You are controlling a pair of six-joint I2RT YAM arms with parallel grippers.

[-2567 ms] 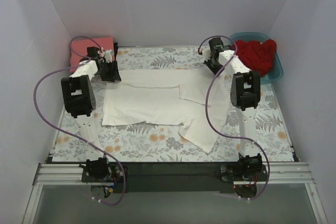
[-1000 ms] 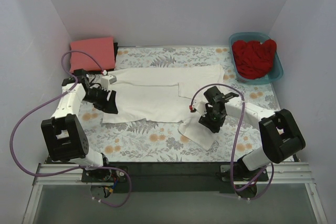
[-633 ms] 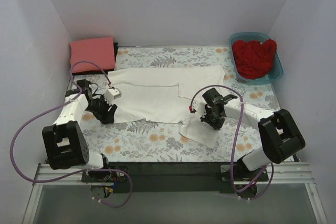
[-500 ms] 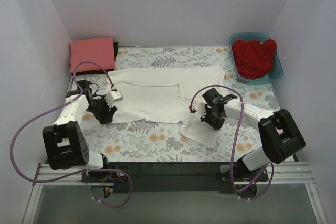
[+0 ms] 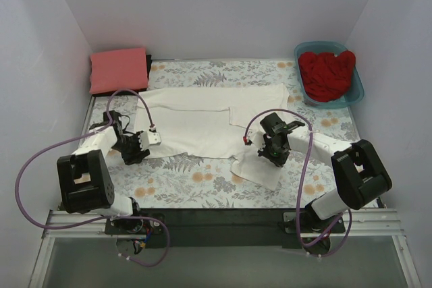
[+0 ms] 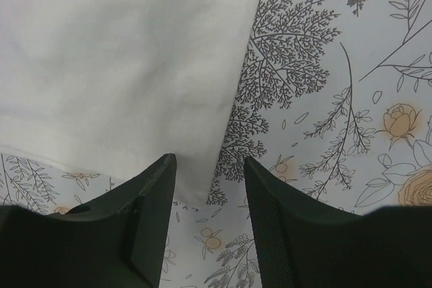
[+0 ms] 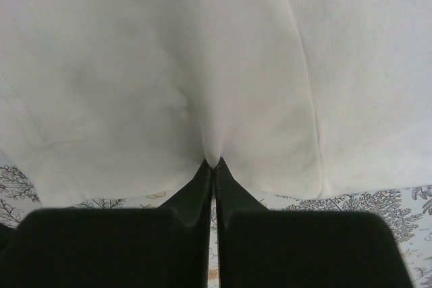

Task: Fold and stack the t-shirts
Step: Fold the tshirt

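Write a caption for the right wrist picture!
Right gripper shut on a pinch of the white t-shirt, floral cloth beneath.

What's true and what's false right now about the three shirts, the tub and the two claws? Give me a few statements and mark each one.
1. The right claw is shut on the white t-shirt. True.
2. The left claw is clamped on cloth. False: its jaws stand open, either side of the white t-shirt's corner.
3. The red t-shirt lies in the teal tub. True.
4. The coral-pink t-shirt is spread out mid-table. False: it lies folded at the far left corner.
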